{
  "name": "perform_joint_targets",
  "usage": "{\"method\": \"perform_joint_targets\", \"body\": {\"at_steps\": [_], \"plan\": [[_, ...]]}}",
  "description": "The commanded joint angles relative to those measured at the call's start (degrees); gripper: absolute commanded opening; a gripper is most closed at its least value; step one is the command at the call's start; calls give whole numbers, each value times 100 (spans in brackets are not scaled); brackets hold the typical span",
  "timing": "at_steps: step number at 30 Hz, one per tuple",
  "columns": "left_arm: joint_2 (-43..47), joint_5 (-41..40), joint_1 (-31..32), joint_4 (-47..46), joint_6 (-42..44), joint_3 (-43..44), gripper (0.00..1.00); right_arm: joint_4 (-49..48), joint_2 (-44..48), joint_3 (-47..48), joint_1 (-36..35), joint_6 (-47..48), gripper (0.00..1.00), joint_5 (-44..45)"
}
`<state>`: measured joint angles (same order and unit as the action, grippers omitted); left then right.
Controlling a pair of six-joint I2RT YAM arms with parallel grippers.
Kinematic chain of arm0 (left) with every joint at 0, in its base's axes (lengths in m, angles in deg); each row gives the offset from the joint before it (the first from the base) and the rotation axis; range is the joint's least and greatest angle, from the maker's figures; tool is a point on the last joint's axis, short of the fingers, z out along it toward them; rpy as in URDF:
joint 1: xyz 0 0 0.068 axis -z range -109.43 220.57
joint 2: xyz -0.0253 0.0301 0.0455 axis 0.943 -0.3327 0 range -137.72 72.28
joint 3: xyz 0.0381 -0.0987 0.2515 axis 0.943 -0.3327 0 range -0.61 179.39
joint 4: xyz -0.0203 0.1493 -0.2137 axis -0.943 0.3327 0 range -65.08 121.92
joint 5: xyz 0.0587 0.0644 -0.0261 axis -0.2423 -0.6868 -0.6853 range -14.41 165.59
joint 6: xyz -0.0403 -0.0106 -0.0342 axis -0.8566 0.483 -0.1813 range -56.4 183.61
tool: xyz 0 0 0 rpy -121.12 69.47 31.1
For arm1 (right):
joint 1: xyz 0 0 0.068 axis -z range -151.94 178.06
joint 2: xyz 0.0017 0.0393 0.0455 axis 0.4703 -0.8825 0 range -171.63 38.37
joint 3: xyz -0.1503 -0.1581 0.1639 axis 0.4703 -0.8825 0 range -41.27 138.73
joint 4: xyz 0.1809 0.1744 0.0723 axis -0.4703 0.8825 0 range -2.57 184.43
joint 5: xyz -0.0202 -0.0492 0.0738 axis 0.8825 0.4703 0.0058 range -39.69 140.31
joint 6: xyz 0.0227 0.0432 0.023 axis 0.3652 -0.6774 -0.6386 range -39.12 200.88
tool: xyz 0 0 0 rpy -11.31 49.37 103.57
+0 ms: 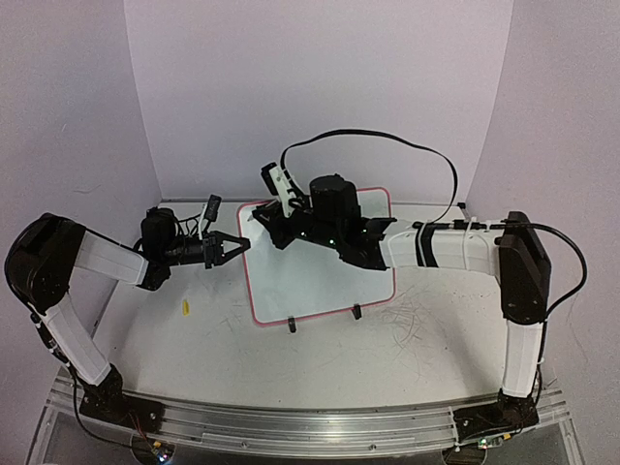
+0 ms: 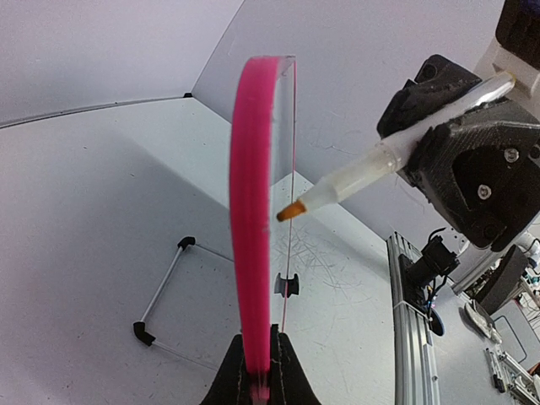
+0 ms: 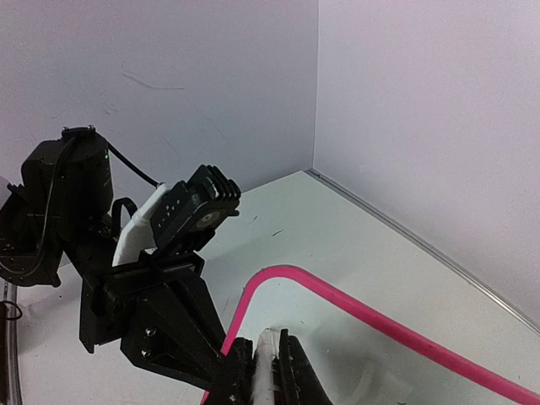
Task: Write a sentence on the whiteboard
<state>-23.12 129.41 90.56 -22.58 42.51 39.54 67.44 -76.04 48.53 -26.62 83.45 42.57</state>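
**Me:** While my left gripper (image 2: 257, 363) pinches the whiteboard (image 1: 329, 271) by its left edge, mid-way across the table (image 1: 436, 339), my right gripper (image 3: 268, 364) is clamped on the marker (image 2: 363, 173), its tip just beside the surface.

**Colleague:** What worries you?

**Me:** Pressing hard could twist the board out of that thin pinch.

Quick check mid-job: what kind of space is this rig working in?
Probably a lab test booth: plain white panels box in a scratched white table, with the left arm and right arm bolted to an aluminium rail at its near edge.
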Motion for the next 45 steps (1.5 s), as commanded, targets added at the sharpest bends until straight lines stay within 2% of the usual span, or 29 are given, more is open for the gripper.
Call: {"method": "perform_joint_targets", "body": {"at_steps": [1, 15, 37, 45], "plan": [[80, -252, 23, 130, 454, 155, 0, -150, -56, 255, -23, -5, 0, 165], [114, -260, 23, 152, 473, 159, 0, -7, -78, 201, -22, -20, 0, 446], [177, -260, 24, 208, 484, 145, 0, 35, 173, -446, -28, -444, 0, 383], [163, -270, 26, 222, 501, 146, 0, -8, 208, -379, -36, -458, 0, 395]]}}
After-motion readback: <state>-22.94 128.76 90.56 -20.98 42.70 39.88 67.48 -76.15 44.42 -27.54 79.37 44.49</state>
